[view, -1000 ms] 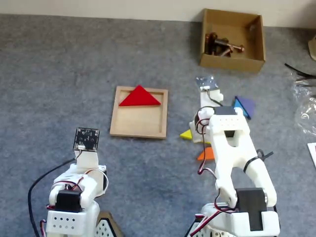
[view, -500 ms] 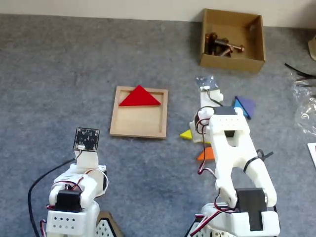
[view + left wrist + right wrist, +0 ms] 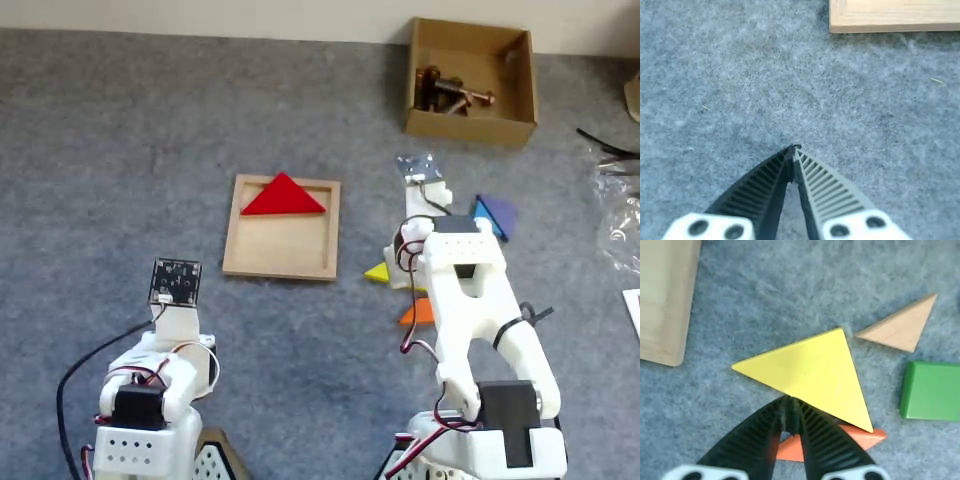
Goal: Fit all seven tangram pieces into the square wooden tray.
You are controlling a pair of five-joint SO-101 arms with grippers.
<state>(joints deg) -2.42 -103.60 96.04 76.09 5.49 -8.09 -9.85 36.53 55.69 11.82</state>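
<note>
The right hand (image 3: pixel 790 401) is clenched empty, tips at the edge of the yellow triangle (image 3: pixel 810 372), over the orange piece (image 3: pixel 862 438). The left hand (image 3: pixel 794 148), also clenched, has the tray (image 3: pixel 892 17) just ahead; a red triangle (image 3: pixel 283 196) lies inside it.

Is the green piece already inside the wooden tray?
No, the green piece lies outside the tray, close to the plain wooden triangle.

Grey felt-like tabletop (image 3: pixel 120 130), evenly lit; pale strip (image 3: pixel 200 12) along far edge; open cardboard box (image 3: pixel 465 128) with brownish bits (image 3: pixel 450 92) inside; black cables (image 3: pixel 600 150) and clear plastic (image 3: pixel 622 235) at one side
</note>
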